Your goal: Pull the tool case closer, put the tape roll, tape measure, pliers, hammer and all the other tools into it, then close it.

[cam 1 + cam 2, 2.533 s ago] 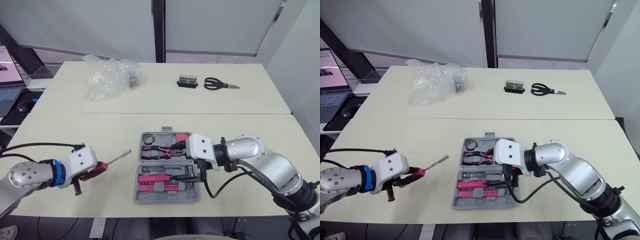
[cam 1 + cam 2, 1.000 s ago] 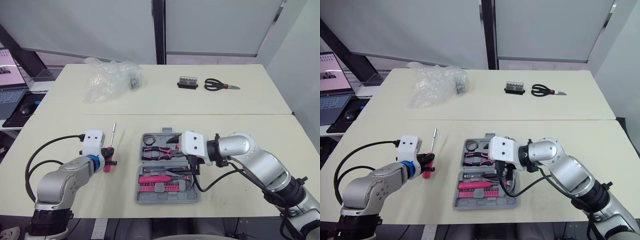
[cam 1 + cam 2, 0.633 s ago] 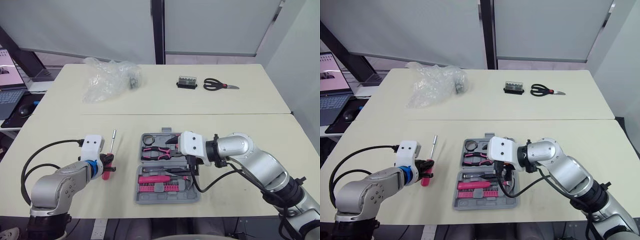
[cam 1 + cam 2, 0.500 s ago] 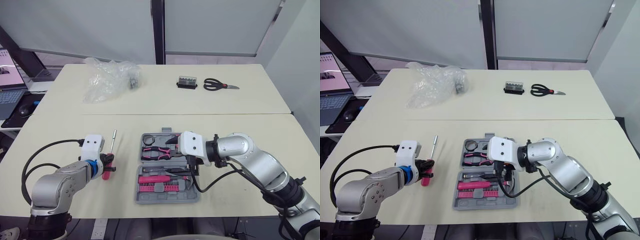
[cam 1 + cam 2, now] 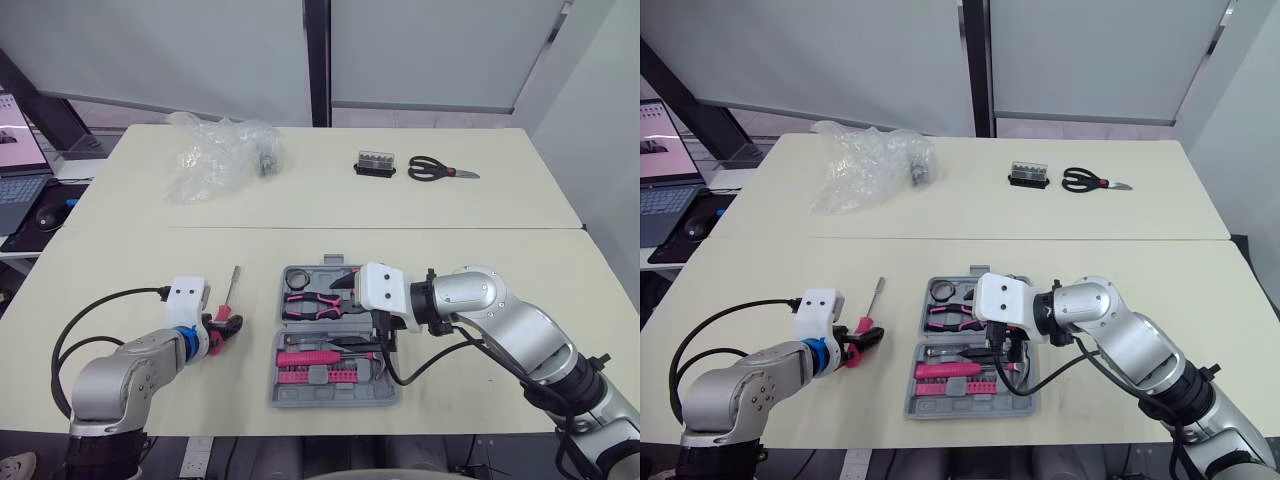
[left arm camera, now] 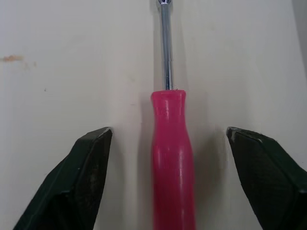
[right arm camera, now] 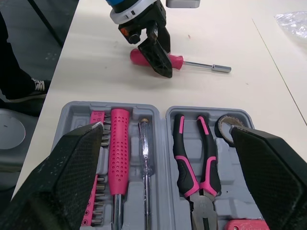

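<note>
Left end effector (image 6: 169, 130): fingers (image 6: 88, 175) spread wide, one on each side of the pink handle of a screwdriver (image 6: 172, 163). I read a clear gap on both sides, so nothing is gripped. The screwdriver lies flat on the table (image 5: 480, 210), metal shaft pointing away from the wrist. From the head camera it sits just left of the tool case (image 5: 332, 399), apart from it.

Right end effector (image 7: 168, 128): fingers spread wide, holding nothing, poised over the open tool case. It does not touch the case.

Tool case: open, flat on the table near the front edge, roughly centred before me.
- Far half: pliers (image 7: 199, 160) with pink grips, and beside them a dark ring (image 7: 224, 125) in a corner pocket.
- Near half: a pink-handled hammer (image 7: 119, 158), a slim clear-handled driver (image 7: 144, 158) next to it, and a row of bits (image 7: 93, 206) along the outer edge.

Far side of the table, well apart from the case: a crumpled plastic bag (image 5: 215, 155) on the left. Toward the right, a small bit holder (image 5: 375, 162) sits near the scissors (image 5: 440, 170).
</note>
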